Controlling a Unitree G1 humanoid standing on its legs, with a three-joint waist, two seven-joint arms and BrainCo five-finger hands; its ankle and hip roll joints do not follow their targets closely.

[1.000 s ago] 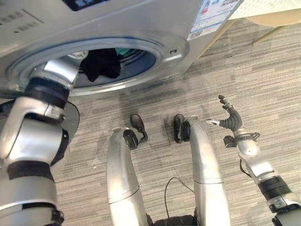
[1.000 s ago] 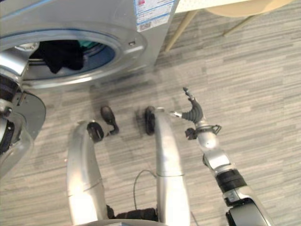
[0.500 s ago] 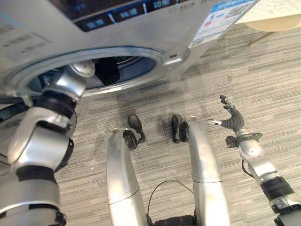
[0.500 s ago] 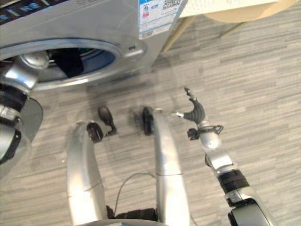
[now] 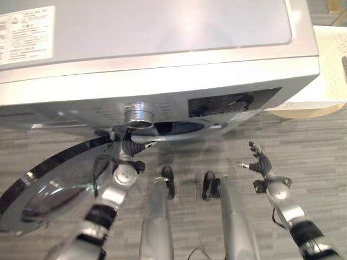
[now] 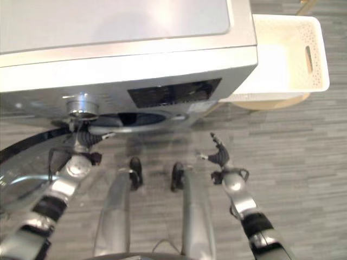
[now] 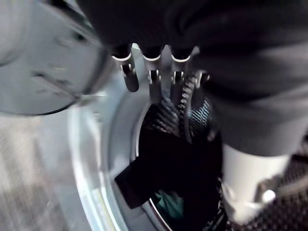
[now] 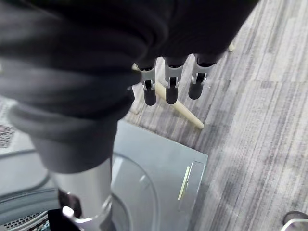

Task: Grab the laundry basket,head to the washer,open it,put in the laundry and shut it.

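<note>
Left eye view: washer (image 5: 162, 49) on grey striped floor (image 5: 320, 157).

Camera has risen; left hand is out of the drum

The head camera has moved up and back, so the washer (image 5: 162, 49) now shows from above, its top and control panel in sight where a second ago the open port lay before it. The left hand (image 5: 132, 147), earlier reached deep into the drum, has drawn back to the port's rim beside the open door (image 5: 49, 184). The white basket (image 6: 293, 54) has come into sight to the washer's right. The dark laundry (image 7: 163, 178) now lies inside the drum.
</note>
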